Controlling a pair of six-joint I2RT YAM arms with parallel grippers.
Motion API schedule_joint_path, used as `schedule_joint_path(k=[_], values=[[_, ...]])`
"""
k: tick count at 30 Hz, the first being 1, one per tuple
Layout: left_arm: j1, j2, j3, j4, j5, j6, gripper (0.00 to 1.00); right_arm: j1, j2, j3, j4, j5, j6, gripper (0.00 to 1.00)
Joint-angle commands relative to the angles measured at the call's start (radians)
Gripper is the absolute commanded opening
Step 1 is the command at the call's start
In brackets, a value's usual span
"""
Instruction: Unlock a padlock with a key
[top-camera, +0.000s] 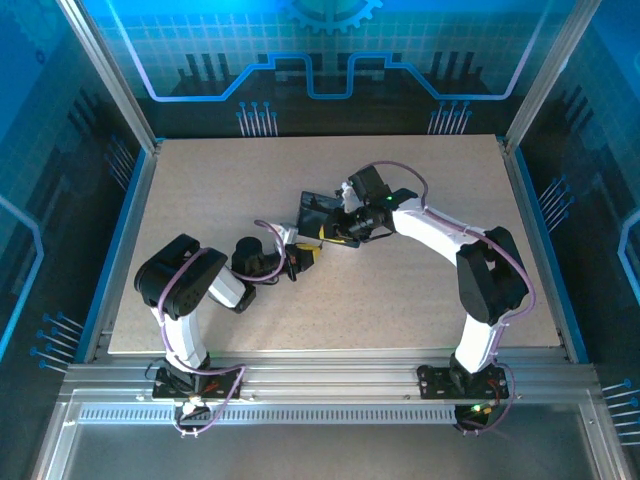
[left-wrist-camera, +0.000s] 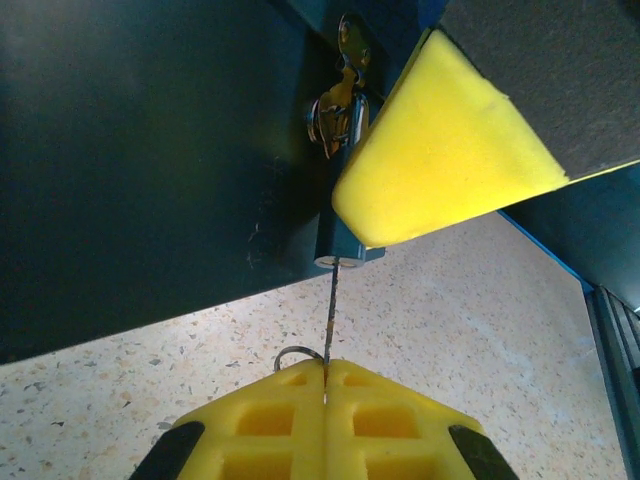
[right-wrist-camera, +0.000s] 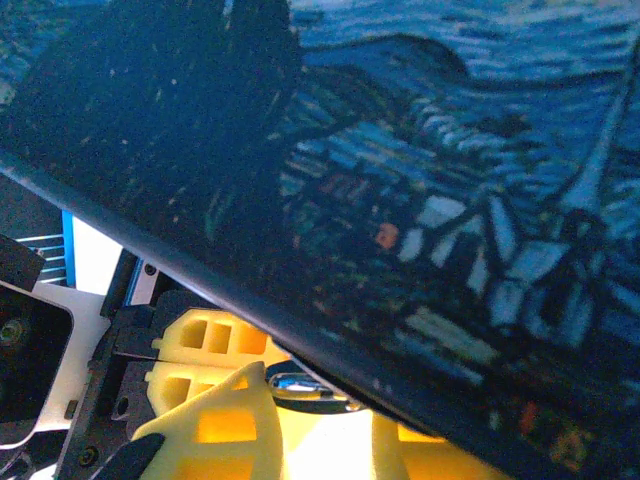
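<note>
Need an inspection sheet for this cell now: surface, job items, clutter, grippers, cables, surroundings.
Surface: speckled beige table, no spill seen.
Job's things: the padlock hangs at the edge of the dark painted box. The key points up at the padlock's underside, tip touching it; how far it is in cannot be told.
Clutter: nothing seen.
Grippers: left gripper is shut on the key, with the key ring beside it. Right gripper is shut on the padlock, close under the box.
Cables: purple cables run along both arms.
Surroundings: aluminium frame at the near edge, blue-lit panels around.
</note>
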Motion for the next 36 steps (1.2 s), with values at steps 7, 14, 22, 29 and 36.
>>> schedule_joint_path(k=[7, 14, 22, 29, 36], values=[[0.032, 0.027, 0.054, 0.060, 0.101, -0.118, 0.00, 0.013, -0.048, -0.022, 0.021, -0.059, -0.059, 0.00], [0.049, 0.013, 0.048, 0.053, 0.155, -0.138, 0.00, 0.006, -0.043, -0.020, 0.002, -0.053, -0.111, 0.00], [0.049, -0.018, 0.025, 0.045, 0.123, -0.126, 0.00, 0.002, -0.038, -0.010, -0.039, -0.017, -0.087, 0.00], [0.000, -0.091, 0.001, -0.002, -0.032, -0.036, 0.00, 0.024, -0.028, 0.027, -0.109, 0.047, -0.045, 0.00], [-0.018, -0.088, 0.004, 0.011, -0.073, -0.029, 0.00, 0.032, -0.028, 0.034, -0.110, 0.037, 0.033, 0.00]])
